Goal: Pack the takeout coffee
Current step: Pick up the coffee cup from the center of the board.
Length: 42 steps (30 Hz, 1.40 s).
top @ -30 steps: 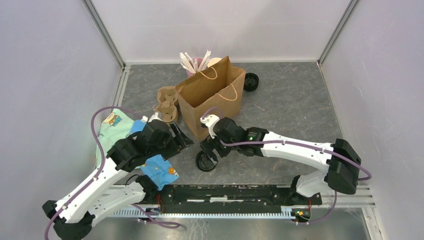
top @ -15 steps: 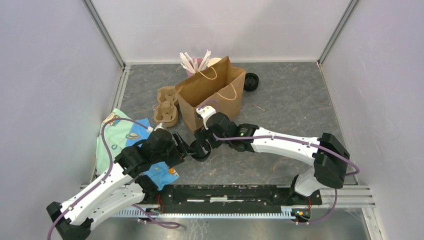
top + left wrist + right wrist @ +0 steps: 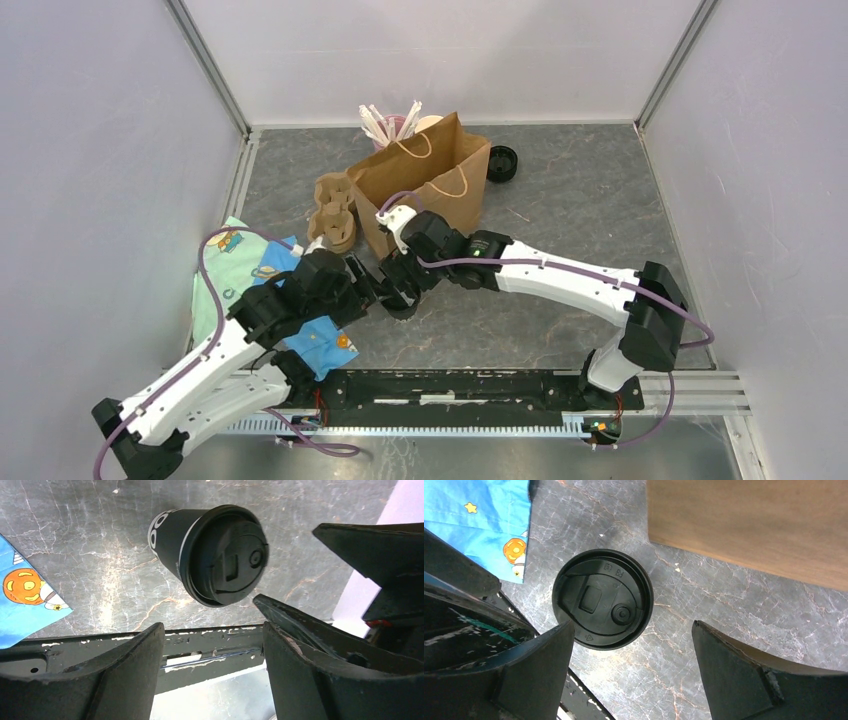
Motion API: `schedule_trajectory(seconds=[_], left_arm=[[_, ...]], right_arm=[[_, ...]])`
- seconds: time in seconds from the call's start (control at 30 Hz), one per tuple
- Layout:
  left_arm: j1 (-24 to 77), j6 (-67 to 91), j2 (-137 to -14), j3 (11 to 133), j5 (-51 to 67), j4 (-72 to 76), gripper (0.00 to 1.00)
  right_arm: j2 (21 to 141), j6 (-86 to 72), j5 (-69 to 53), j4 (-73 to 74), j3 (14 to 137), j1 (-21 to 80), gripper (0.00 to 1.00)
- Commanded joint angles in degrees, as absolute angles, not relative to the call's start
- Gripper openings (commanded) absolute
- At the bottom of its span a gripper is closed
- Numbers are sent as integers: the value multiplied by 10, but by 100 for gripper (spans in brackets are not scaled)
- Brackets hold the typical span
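The takeout coffee (image 3: 402, 303), a black cup with its black lid on, stands upright on the grey table just in front of the brown paper bag (image 3: 420, 190). My left gripper (image 3: 366, 286) is open at its left; in the left wrist view the cup (image 3: 215, 555) lies beyond the spread fingers (image 3: 125, 670), untouched. My right gripper (image 3: 402, 278) hangs open over it; in the right wrist view the lid (image 3: 602, 599) sits below, nearer the left finger (image 3: 534, 670). Neither gripper (image 3: 210, 630) (image 3: 631, 630) holds anything.
A cardboard cup carrier (image 3: 333, 212) sits left of the bag. A pink holder of white sticks (image 3: 390, 125) and cream cups (image 3: 430, 123) stand behind it, a stack of black lids (image 3: 502, 163) to its right. A blue patterned cloth (image 3: 240, 270) lies under the left arm.
The right gripper has moved a little away from the near edge. The cup now stands a little farther from the near edge and to the left, with the two grippers next to it.
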<state>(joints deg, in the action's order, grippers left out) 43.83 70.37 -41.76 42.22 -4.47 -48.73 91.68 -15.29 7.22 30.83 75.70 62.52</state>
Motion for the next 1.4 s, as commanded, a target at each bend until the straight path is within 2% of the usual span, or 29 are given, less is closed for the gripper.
schedule_trajectory(seconds=[0.0,0.53,0.63,0.83,1.03,1.23,1.37], left_arm=[[438,684,-392,470,-87,-527,78],[438,707,-334,524,-139,-609,80],[438,709,-331,526,-138,-609,81],[438,709,-329,526,-137,-614,81],[438,711,-323,528,-137,-617,81],[438,712,-323,529,-135,-618,81],[438,711,-323,529,-134,-619,81]], right_arm=[[903,-115,45,328,781,629,94],[957,-82,47,300,797,665,97],[964,-82,55,299,800,666,95],[971,-82,67,301,804,667,85],[974,-77,78,321,835,674,91],[997,-80,78,343,852,674,85],[1014,-75,89,369,870,675,85]])
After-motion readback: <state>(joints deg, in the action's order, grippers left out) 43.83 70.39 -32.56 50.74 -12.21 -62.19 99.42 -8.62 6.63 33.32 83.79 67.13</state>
